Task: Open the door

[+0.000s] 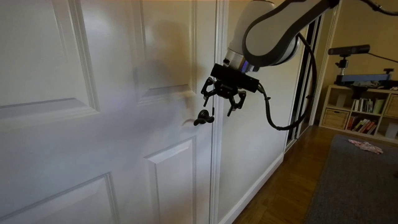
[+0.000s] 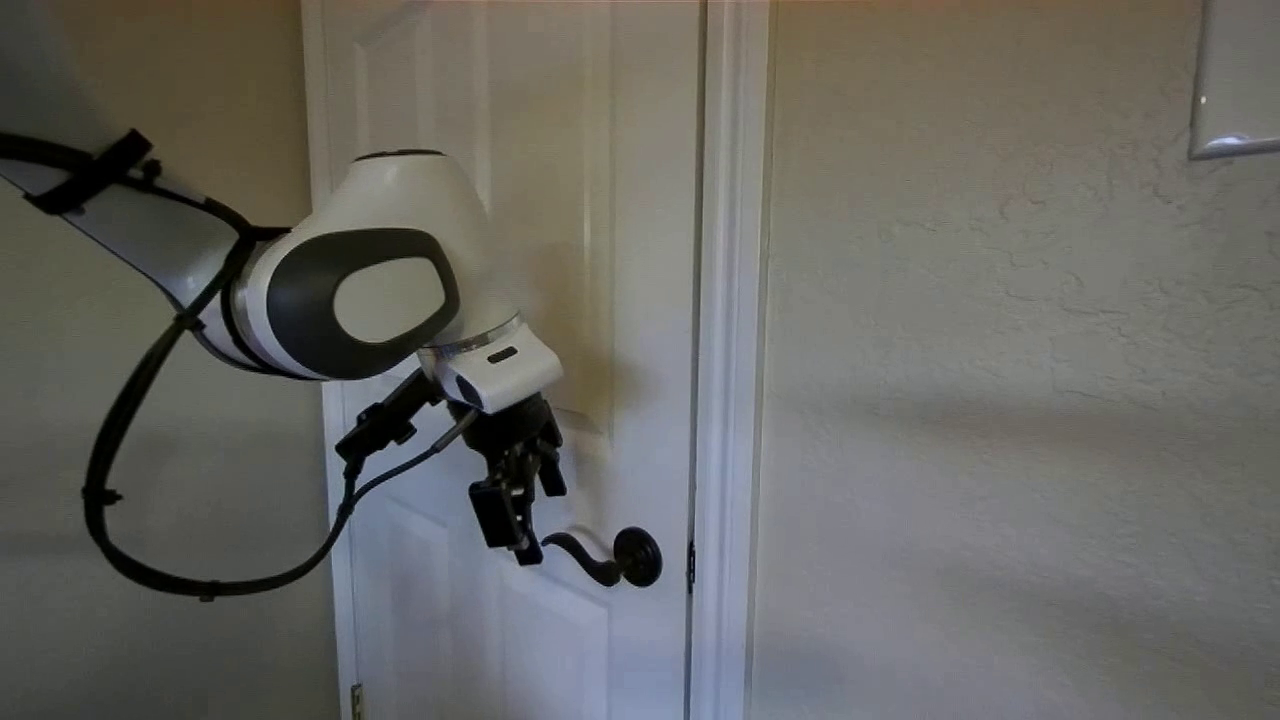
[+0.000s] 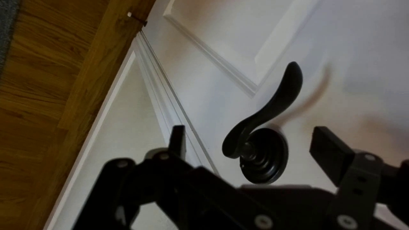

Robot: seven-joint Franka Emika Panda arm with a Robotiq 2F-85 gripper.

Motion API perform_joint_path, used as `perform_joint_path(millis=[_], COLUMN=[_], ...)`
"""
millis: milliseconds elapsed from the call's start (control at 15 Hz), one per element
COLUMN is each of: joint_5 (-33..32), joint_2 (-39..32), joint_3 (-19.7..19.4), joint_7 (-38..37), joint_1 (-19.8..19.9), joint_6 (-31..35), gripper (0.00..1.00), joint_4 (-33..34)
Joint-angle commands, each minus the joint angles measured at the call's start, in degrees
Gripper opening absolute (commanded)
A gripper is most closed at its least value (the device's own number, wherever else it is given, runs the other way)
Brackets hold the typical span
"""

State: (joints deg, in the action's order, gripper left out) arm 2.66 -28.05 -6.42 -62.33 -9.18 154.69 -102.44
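The white panelled door (image 1: 118, 133) stands shut in its frame in both exterior views (image 2: 655, 300). Its black lever handle (image 1: 203, 118) sits near the door's latch edge. It also shows in an exterior view (image 2: 638, 557) and in the wrist view (image 3: 271, 107), with the lever level and a round base plate. My gripper (image 1: 217, 109) is open and empty, pointing down, just above and in front of the handle. In an exterior view the gripper (image 2: 542, 525) is near the lever's free end. In the wrist view the handle shows between the spread fingers (image 3: 250, 137); no contact is visible.
The white door frame (image 2: 735, 330) and a wall (image 2: 1000, 400) adjoin the latch side. A hinge (image 2: 356, 702) is at the opposite edge. A grey mat (image 1: 351, 183) lies on the wooden floor (image 1: 273, 189). A bookshelf (image 1: 345, 107) stands farther back.
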Motion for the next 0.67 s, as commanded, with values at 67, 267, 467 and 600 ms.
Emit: perform_joint_path(millis=[67, 267, 467, 600], joint_5=[-0.71, -0.69, -0.38, -0.08], joint_2=[-3.37, -5.64, -7.27, -8.05], joint_3=[-1.92, -2.17, -2.62, -2.71], joint_7=[-4.89, -4.60, -4.28, -4.06], joint_1=[-2.14, -2.17, -2.14, -2.05], joint_6=[2.51, 3.43, 4.51, 4.86], gripper=[1.00, 1.00, 1.00, 1.00], joint_4=[2.93, 5.45, 7.46, 7.98])
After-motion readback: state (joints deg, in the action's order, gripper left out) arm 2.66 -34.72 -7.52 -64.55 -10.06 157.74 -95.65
